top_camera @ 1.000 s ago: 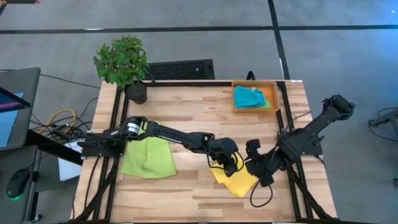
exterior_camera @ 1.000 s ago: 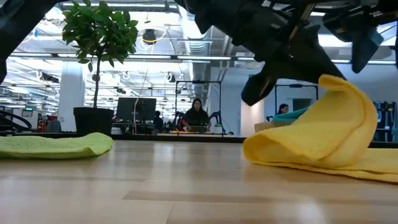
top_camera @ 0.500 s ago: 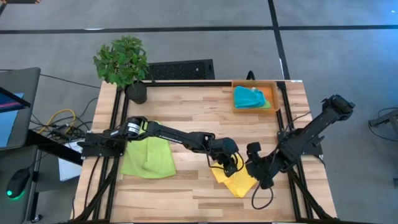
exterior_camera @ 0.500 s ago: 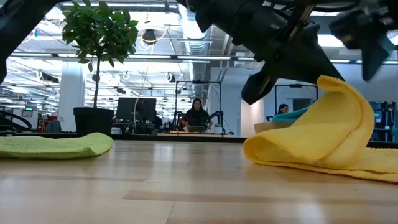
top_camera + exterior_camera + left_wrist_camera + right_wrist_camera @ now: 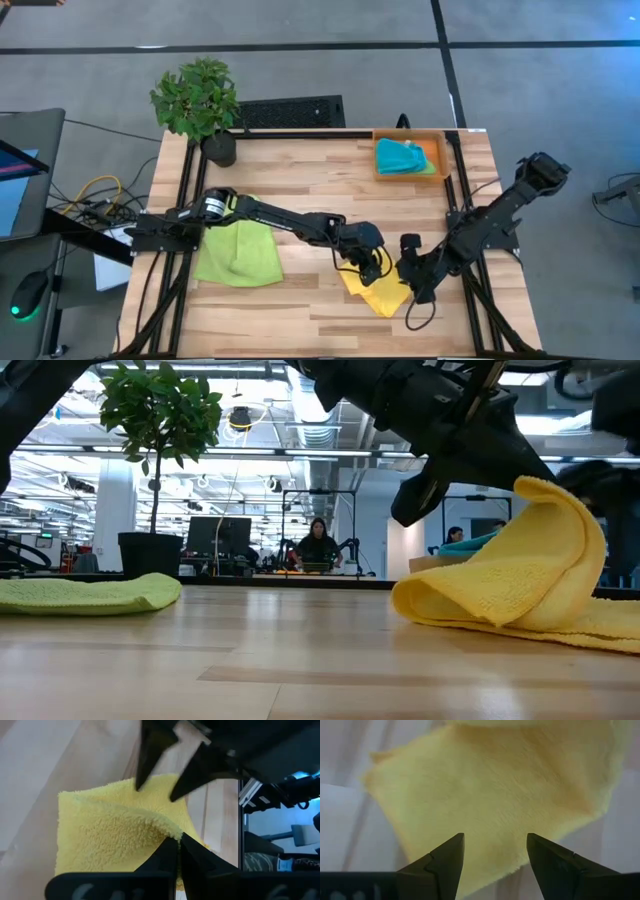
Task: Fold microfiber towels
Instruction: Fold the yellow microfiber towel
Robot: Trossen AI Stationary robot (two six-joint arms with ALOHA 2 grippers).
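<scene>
Yellow towel [image 5: 520,585] cut off rightward

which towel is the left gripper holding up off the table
The yellow towel: the left gripper pinches its raised edge. The green towel lies flat; the teal towel sits in the orange tray.

The right gripper [image 5: 412,283] has moved a short way toward the front edge of the table and closer to the yellow towel [image 5: 378,290], as the high view shows. Its jaws stand apart over the towel surface in the right wrist view. In the low view, the right arm's dark parts reach lower from the upper right corner and now show as a dark blurred mass at the right edge, beside the towel's raised fold [image 5: 560,550]. The raised fold stands about as high as before and its peak sits in about the same place. The left gripper [image 5: 372,268], clamped on the towel's edge, has shifted only marginally.
</scene>
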